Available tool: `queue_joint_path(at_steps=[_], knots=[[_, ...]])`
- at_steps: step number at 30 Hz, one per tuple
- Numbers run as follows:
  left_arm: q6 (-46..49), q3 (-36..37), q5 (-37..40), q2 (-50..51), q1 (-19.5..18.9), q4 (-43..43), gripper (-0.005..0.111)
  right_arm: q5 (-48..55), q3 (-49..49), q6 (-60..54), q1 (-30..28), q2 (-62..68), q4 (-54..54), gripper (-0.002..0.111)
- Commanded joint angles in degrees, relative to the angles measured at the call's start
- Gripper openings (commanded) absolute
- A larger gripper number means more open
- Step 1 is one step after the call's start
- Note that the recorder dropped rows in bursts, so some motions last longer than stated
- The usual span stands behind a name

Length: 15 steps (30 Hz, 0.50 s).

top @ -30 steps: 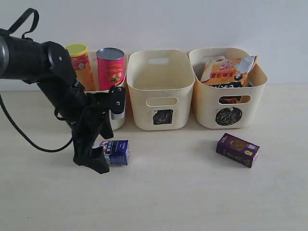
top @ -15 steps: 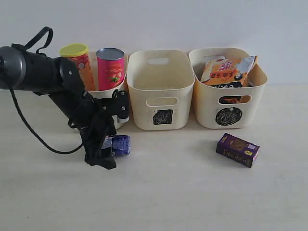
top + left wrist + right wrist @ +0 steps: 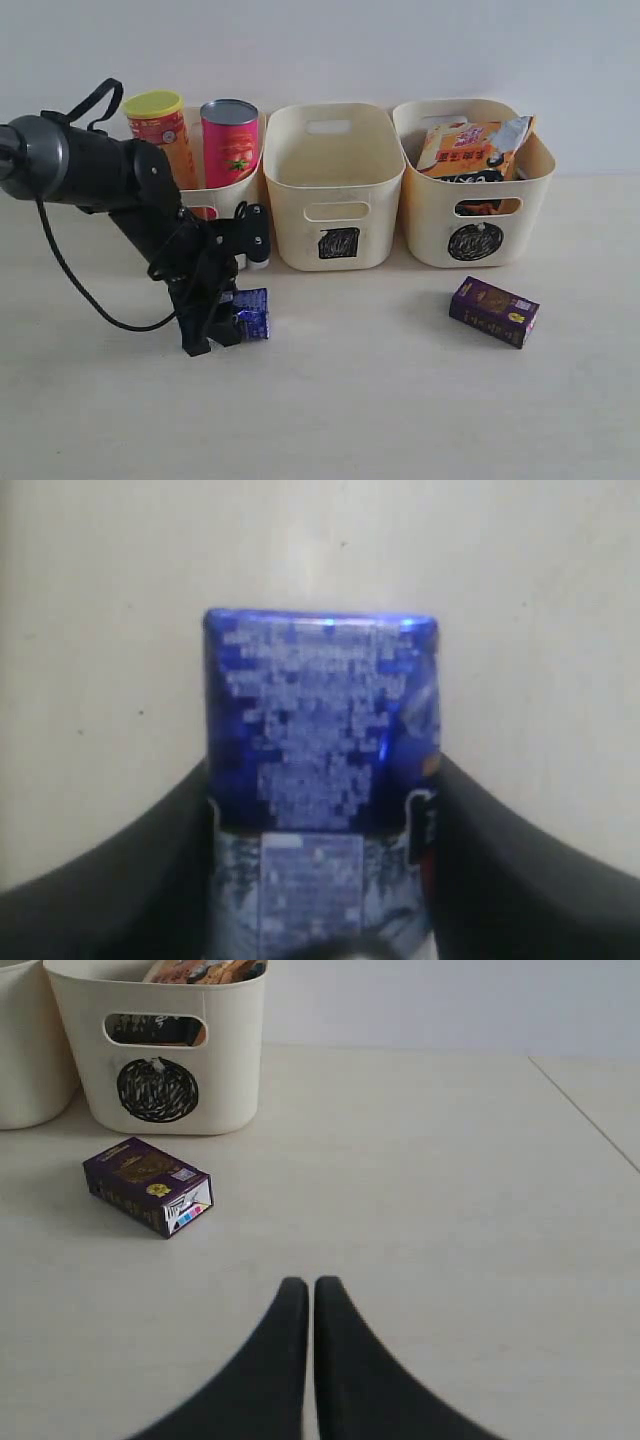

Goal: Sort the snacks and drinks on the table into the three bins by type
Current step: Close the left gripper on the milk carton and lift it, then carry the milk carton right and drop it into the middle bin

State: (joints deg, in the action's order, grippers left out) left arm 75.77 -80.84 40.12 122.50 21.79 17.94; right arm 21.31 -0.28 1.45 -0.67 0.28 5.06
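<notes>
The bins (image 3: 300,200) are cream, two fronts scribbled black. The yellow-orange tube (image 3: 165,140) has a yellow lid, the pink tube (image 3: 229,145) shows a tomato, and the noodle bag (image 3: 468,150) is orange. The purple carton (image 3: 493,311) carries gold print; the blue carton (image 3: 320,730), pale lettering.

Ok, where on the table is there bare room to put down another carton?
A wide bare stretch lies in front of the middle bin, between the blue carton and the purple carton. The front of the table is bare too. It is crowded before the left bin, where the left gripper holds the blue carton.
</notes>
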Motion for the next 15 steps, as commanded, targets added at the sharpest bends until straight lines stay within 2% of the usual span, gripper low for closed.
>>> queue_joint_path(at_steps=[1, 5, 11, 15], knots=[[-1.2, 0.2, 2.5, -0.1, 0.1, -0.7, 0.004, -0.7, 0.3, -0.1, -0.4, -0.3, -0.1, 0.000], [-2.2, 0.2, 5.0, -1.7, 0.4, -1.1, 0.004, -0.7, 0.3, -0.1, -0.4, -0.3, -0.1, 0.000], [-4.3, 0.2, 6.8, -8.5, 2.9, -0.1, 0.004, -0.7, 0.3, -0.1, -0.4, -0.3, -0.1, 0.000], [-4.3, 0.2, 5.9, -12.8, 6.7, 1.1, 0.004, -0.9, 0.3, -0.1, -0.4, -0.3, -0.1, 0.000]])
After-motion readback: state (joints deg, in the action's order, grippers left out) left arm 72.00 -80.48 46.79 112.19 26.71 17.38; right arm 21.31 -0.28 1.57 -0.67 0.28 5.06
